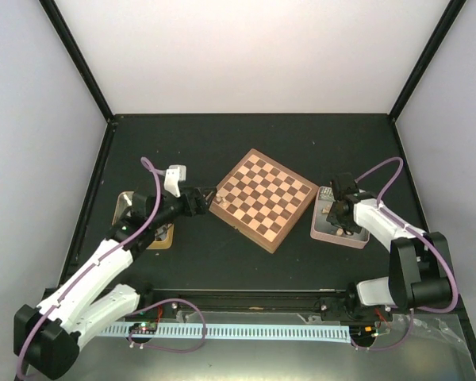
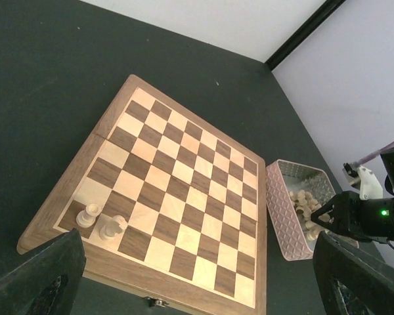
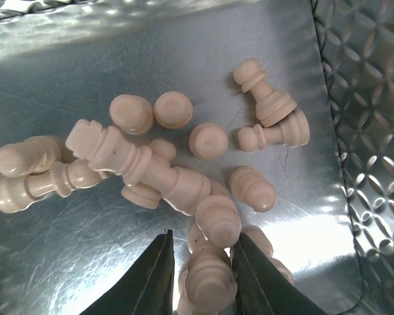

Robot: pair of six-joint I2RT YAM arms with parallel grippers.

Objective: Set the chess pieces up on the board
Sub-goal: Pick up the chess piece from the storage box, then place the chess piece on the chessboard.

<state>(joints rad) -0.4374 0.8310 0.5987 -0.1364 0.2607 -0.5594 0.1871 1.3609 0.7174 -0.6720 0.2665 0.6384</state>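
Note:
The board (image 1: pixel 263 198) lies turned like a diamond in the middle of the table. In the left wrist view, two pale chess pieces (image 2: pixel 87 214) (image 2: pixel 111 226) stand on the board (image 2: pixel 184 177) at its near left corner. My left gripper (image 1: pixel 209 195) hovers at that corner, wide open and empty (image 2: pixel 197 262). My right gripper (image 1: pixel 339 216) is down in the grey tray (image 1: pixel 327 231). Its fingers (image 3: pixel 154 279) straddle one pale piece (image 3: pixel 210 289) in a heap of several. The right finger touches it and a small gap shows on the left.
The grey tray (image 3: pixel 85 65) holds several lying pale pieces, among them a tall one (image 3: pixel 141 164). It also shows in the left wrist view (image 2: pixel 282 216), right of the board. A yellow-wood tray (image 1: pixel 163 236) lies under my left arm.

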